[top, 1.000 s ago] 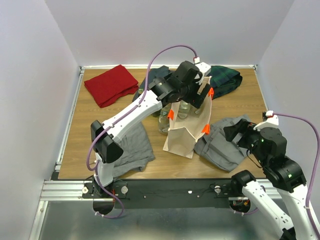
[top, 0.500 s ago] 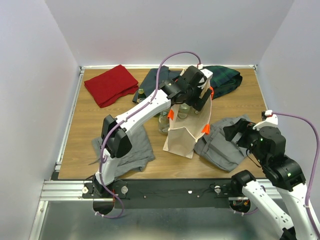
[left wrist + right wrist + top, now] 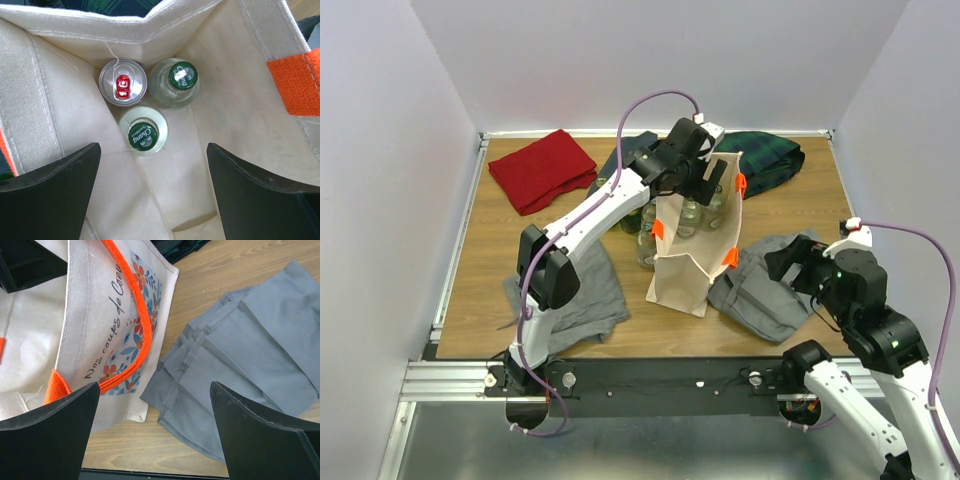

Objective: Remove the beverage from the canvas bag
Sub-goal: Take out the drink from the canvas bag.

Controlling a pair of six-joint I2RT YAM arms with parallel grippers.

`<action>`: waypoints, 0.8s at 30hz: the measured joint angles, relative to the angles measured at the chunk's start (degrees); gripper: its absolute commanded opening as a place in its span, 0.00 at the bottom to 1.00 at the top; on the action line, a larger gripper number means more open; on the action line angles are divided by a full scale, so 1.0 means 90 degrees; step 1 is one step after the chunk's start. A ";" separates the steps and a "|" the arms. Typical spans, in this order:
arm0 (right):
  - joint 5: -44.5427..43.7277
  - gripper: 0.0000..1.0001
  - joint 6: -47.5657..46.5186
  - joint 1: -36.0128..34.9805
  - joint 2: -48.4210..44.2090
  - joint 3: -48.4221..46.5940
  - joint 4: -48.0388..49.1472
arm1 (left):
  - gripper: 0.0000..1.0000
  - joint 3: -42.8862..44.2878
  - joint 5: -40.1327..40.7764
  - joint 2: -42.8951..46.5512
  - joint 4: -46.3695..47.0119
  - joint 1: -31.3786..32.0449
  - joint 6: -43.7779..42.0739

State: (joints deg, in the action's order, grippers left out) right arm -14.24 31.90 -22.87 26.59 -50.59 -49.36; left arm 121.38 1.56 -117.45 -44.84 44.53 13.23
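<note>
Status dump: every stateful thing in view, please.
canvas bag: upright, mouth open
can: inside bag, upright, unopened
bottle by wall: inside bag, upright, capped
centre bottle: inside bag, upright, capped
left tool: open, empty, at bag mouth
right tool: open, empty
grey clothes: folded, lying flat
red cloth: folded

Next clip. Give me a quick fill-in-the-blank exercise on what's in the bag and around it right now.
1. Inside the canvas bag stand one can and ___ green-capped bottles.
2. The can's pull tab is ___.
3. The left pincer hangs over the bag's mouth, its jaws ___.
4. Beside the bag lie folded ___ clothes.
Missing words: two; red; open; grey.
</note>
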 measured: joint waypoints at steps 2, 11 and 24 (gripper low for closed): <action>0.0002 1.00 -0.0002 0.0000 0.0046 0.0000 0.0002 | 0.93 0.0000 -0.0017 -0.0027 0.0019 0.0000 0.0012; 0.0321 1.00 -0.0114 0.0000 0.0597 -0.0080 0.0437 | 0.90 0.0000 -0.0466 -0.0194 0.0049 0.0000 0.0070; 0.1654 0.87 -0.0221 0.0000 0.2824 -0.1576 0.1064 | 0.89 -0.0126 -0.0772 -0.0192 0.0160 0.0000 0.0107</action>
State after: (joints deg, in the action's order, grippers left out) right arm 0.64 29.91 -22.87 52.01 -64.77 -39.79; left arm 120.25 -5.39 -119.17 -43.40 44.53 14.20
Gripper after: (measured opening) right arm 0.949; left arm 0.891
